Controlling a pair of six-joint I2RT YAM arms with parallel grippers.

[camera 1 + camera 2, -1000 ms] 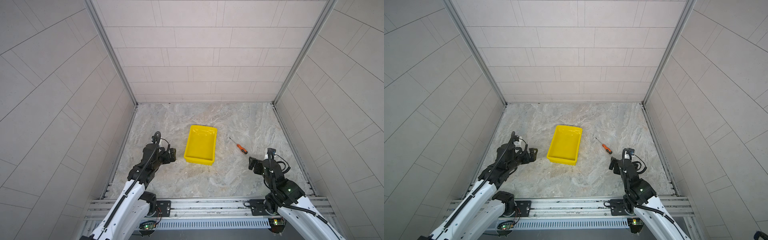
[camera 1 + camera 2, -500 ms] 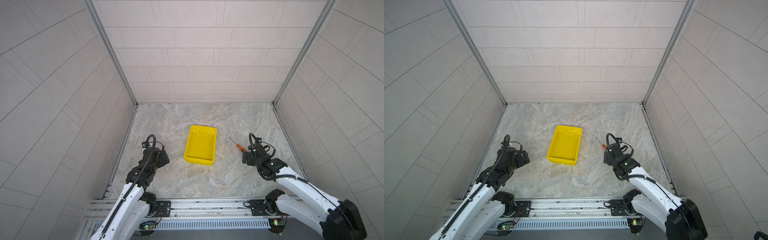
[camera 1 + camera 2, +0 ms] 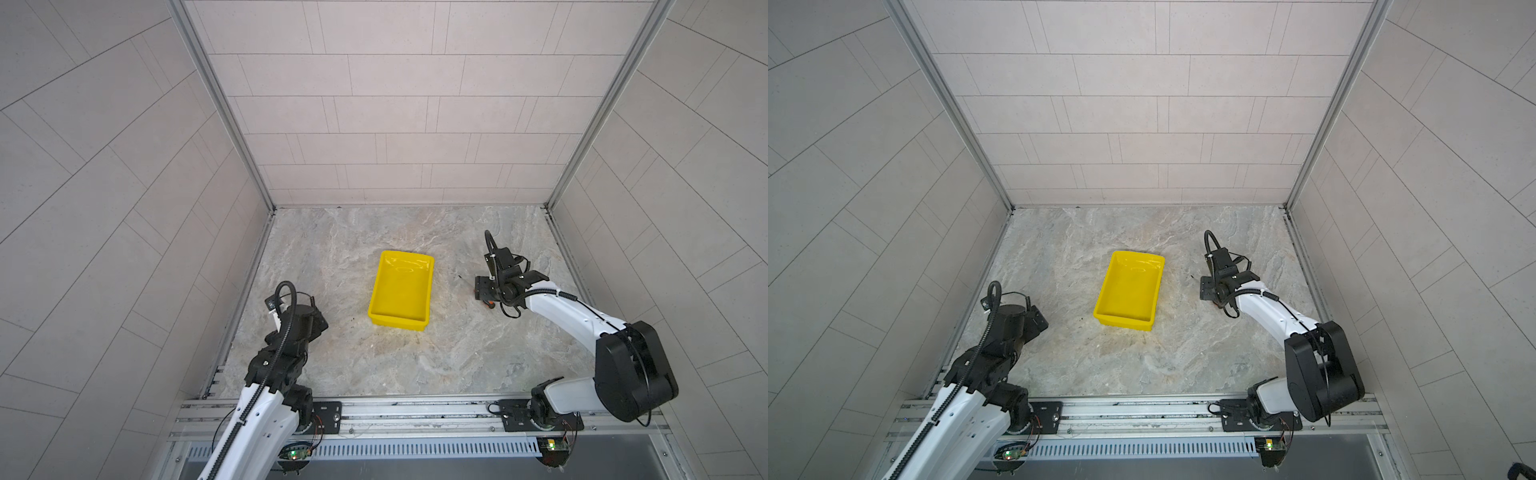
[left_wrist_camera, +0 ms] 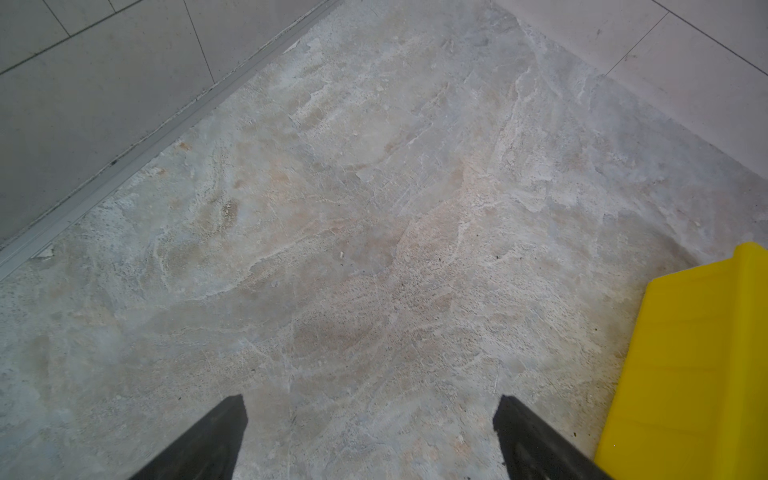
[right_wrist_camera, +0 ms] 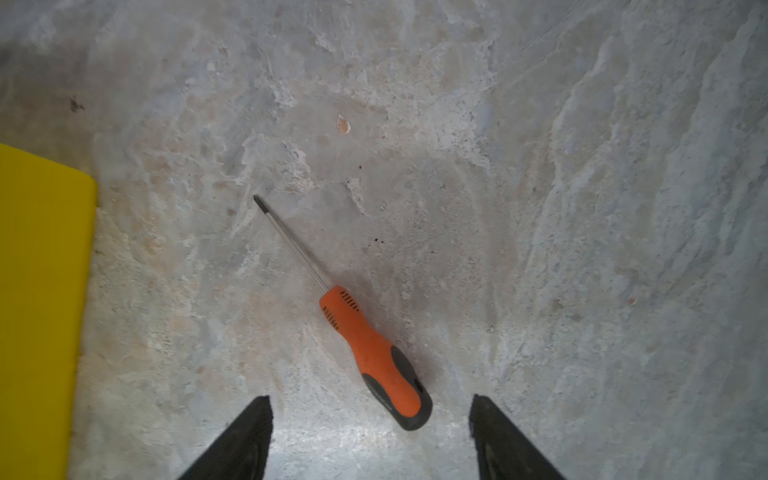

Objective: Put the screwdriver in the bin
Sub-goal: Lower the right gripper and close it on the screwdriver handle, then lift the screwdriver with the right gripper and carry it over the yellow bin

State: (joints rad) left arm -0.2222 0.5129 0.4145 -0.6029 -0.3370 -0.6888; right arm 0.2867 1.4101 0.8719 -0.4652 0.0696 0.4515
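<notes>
So far nothing is placed: the screwdriver [image 5: 337, 309] lies flat on the floor [image 5: 540, 208] beside the empty bin [image 3: 399, 325]. Right gripper [image 5: 370, 398] hovers over its handle, jaws spread, touching nothing; left gripper [image 4: 370, 399] idles, spread too. Grasp, carry and drop remain

We see the right arm [image 3: 561, 307], a second ago folded low by the front rail [image 3: 395, 409], now stretched forward over the table [image 3: 415, 361]. Its right claw [image 3: 484, 291] now hangs above the screwdriver [image 5: 374, 357], which it sat well short of before. In both top views it covers most of the orange handle that earlier lay fully exposed. Only the shaft tip and a sliver of orange show past it. We also see the left claw [image 3: 316, 322] drawn back. Once just beside the bin [image 3: 399, 326], it now sits farther from it, nearer the left wall [image 3: 124, 249] and the rail.
</notes>
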